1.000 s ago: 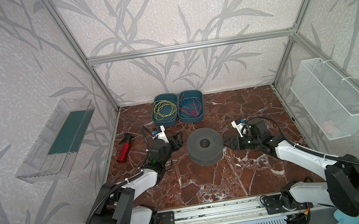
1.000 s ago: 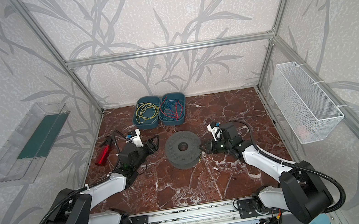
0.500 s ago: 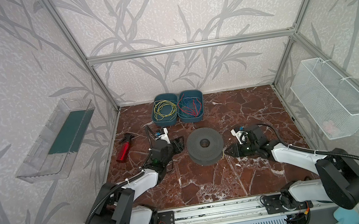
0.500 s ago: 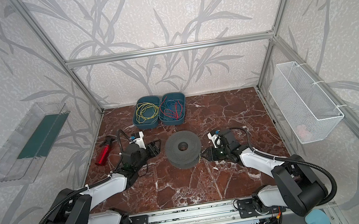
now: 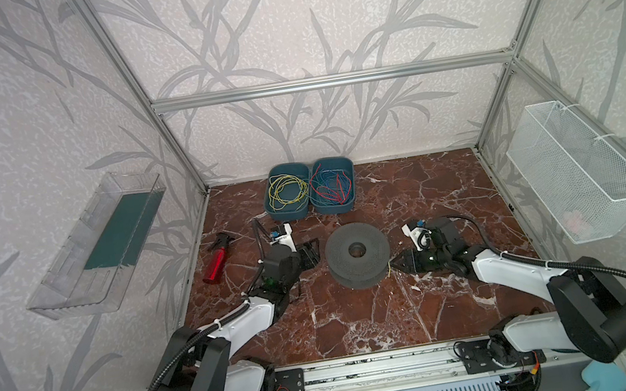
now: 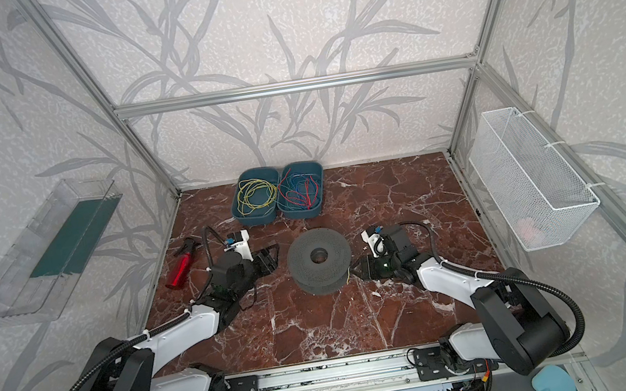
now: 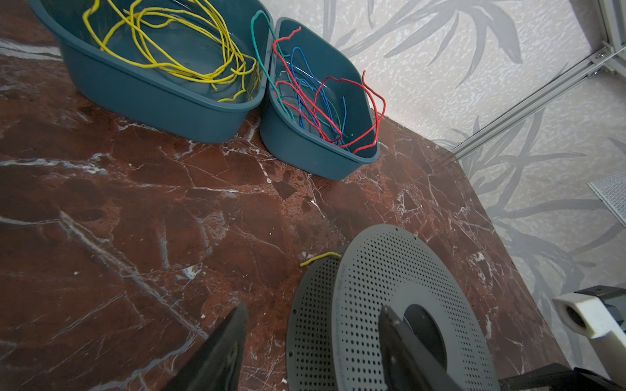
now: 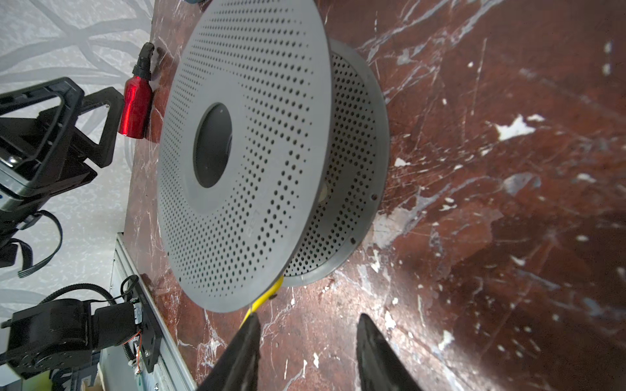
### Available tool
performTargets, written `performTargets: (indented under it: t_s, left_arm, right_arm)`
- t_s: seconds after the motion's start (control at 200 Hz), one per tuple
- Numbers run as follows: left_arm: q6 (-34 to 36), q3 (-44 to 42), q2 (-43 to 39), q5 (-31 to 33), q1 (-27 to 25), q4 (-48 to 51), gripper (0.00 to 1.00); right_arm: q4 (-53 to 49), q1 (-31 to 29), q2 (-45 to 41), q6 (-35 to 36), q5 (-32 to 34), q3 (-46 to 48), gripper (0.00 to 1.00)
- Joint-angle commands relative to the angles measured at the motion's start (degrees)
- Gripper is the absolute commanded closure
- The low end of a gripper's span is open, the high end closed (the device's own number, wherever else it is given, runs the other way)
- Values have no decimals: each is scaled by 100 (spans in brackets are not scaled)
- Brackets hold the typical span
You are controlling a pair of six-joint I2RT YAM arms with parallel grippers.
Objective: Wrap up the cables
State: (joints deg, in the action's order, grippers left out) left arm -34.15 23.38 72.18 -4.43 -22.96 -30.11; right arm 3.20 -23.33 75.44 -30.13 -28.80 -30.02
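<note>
Several yellow cables (image 5: 287, 191) (image 6: 256, 194) (image 7: 176, 64) lie coiled in the left teal bin (image 7: 152, 98). One more yellow cable is on the grey perforated spool (image 5: 358, 255) (image 6: 319, 260). One end (image 7: 320, 258) pokes out toward the bins, the other (image 8: 267, 294) (image 5: 390, 271) out between the flanges. My right gripper (image 8: 308, 325) (image 5: 395, 266) stands open at the spool's near right, one fingertip (image 8: 252, 326) against that end. My left gripper (image 7: 311, 335) (image 5: 309, 254) is open at the spool's left, both fingers clear of the flange.
A second teal bin (image 5: 352, 203) (image 7: 305, 159) of red, blue and green wires stands beside the first at the back. A red spray bottle (image 5: 219, 256) (image 8: 135, 108) lies left of the left arm. A white mesh basket (image 5: 576, 169) and a clear shelf (image 5: 99, 241) hang on the side walls.
My right gripper has swung from the spool's right side toward the front, down to its near right edge, its jaws a little narrower. The left gripper has narrowed slightly and barely shifted.
</note>
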Motion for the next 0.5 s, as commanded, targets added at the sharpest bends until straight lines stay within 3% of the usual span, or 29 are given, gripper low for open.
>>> performTargets:
  t_s: [0.0, 0.15, 0.18, 0.195, 0.22, 0.235, 0.24, 0.25, 0.26, 0.38, 0.45, 0.495]
  left_arm:
    - [227, -19, -614, 546, -74, 593, 37]
    - [589, 592, -1682, 1733, -209, 2462, 31]
    - [704, 755, -1856, 1973, -229, 2812, 19]
    - [756, 833, -1944, 2084, -234, 2968, 5]
    - [828, 948, -2088, 2370, -242, 3182, 1]
    - [860, 1009, -2169, 2499, -248, 3316, 1]
    - [872, 1027, -2202, 2499, -241, 3348, 1]
    - [888, 1066, -2255, 2654, -238, 3420, 1]
    - [907, 1099, -2308, 2695, -249, 3471, 1]
    - [1083, 1574, -2653, 3741, -248, 4004, 1]
    - [1043, 1923, -2550, 4345, -253, 4545, 1]
    - [1420, 1847, -2501, 4422, -253, 4374, 1]
  right_arm:
    - [-445, 37, -495, 129, 518, 30, 49]
    - [-1350, 105, -1629, 253, 1670, -204, 36]
    - [-1492, 101, -1866, 298, 1918, -303, 34]
    - [-1549, 101, -1974, 319, 2054, -362, 32]
    - [-1654, 92, -2138, 350, 2265, -473, 29]
    - [-1701, 85, -2228, 383, 2356, -551, 25]
    - [-1714, 84, -2253, 397, 2376, -576, 22]
    - [-1728, 77, -2301, 430, 2429, -637, 5]
    - [-1738, 75, -2335, 478, 2461, -700, 1]
    - [-1952, -242, -2357, 886, 2971, -1650, 1]
    - [-1235, -418, -2258, 1287, 3002, -1715, 1]
    - [-913, -436, -2114, 1902, 2831, -1661, 1]
